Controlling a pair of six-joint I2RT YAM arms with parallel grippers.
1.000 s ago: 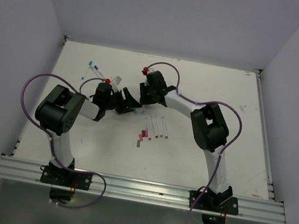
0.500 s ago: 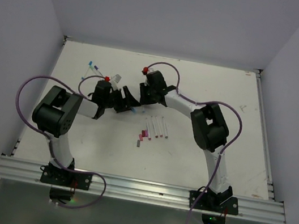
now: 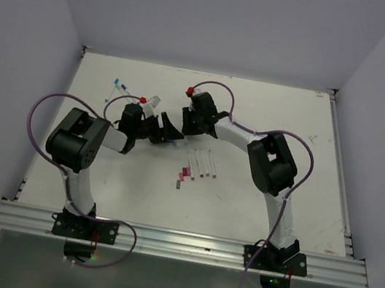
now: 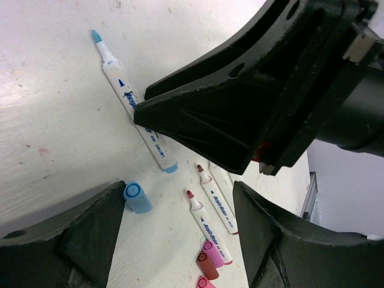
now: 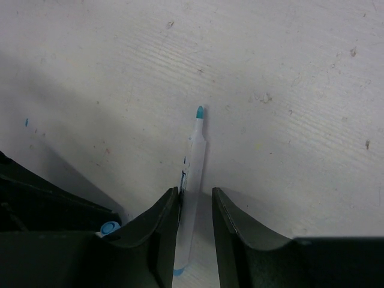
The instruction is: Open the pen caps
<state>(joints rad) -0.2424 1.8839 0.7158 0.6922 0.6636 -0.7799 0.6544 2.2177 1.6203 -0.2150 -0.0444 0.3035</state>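
My right gripper is open and low over the table, its fingers either side of an uncapped white pen with a cyan tip; the barrel touches the left finger. That pen also shows in the left wrist view. A blue cap lies loose on the table by my left gripper's left finger, and also shows in the right wrist view. My left gripper is open and empty. Pink and maroon caps lie beside uncapped pens. In the top view both grippers meet mid-table.
A row of uncapped pens lies just in front of the grippers, with pink caps to their near left. Two more blue-tipped pens lie at the far left. My right gripper's fingers cross the left wrist view.
Both grippers have shifted slightly. The blue pen end seen between them earlier is still visible just below the fingers in the top view.
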